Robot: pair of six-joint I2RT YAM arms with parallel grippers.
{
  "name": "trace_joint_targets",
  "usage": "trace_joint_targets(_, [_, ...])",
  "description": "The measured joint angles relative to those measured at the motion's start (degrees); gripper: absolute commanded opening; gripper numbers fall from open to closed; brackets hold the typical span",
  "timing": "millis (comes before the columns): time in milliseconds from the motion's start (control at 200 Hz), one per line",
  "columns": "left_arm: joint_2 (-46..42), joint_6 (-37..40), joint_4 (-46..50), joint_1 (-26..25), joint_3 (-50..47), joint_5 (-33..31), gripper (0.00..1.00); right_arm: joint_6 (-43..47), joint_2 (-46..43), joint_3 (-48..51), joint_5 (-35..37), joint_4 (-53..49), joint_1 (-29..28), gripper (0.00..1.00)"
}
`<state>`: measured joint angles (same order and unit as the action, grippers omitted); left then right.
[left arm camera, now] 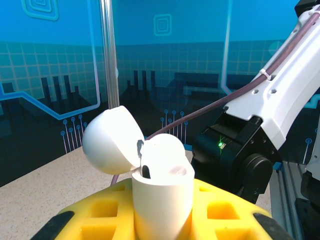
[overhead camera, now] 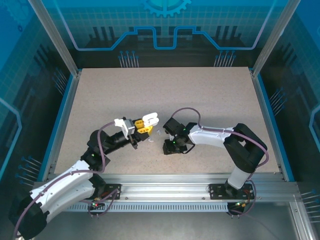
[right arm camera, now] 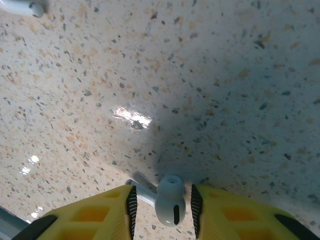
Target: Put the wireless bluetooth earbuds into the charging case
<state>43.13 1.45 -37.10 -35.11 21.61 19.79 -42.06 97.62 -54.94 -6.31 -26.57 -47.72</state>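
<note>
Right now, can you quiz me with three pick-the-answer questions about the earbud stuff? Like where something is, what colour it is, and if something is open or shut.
1. Where is the earbud by the right gripper?
A) inside the case
B) on the table, between its yellow fingers
C) up in the air

2. What colour is the charging case?
A) white
B) pink
C) black

3. How is the case's lid?
A) shut
B) flipped open
C) lying on the table

Answers:
1 B, the right wrist view shows it on the speckled table with a finger on each side.
2 A, the case held in the left gripper is all white.
3 B, the lid tilts back from its hinge.
</note>
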Motion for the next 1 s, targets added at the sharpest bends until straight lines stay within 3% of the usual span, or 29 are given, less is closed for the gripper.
trace_joint_targets(1001, [0.0,0.0,0.0,0.0,0.0,0.0,0.02,-1.3,3.0,-3.2,1.3,-3.6,-0.9,0.26])
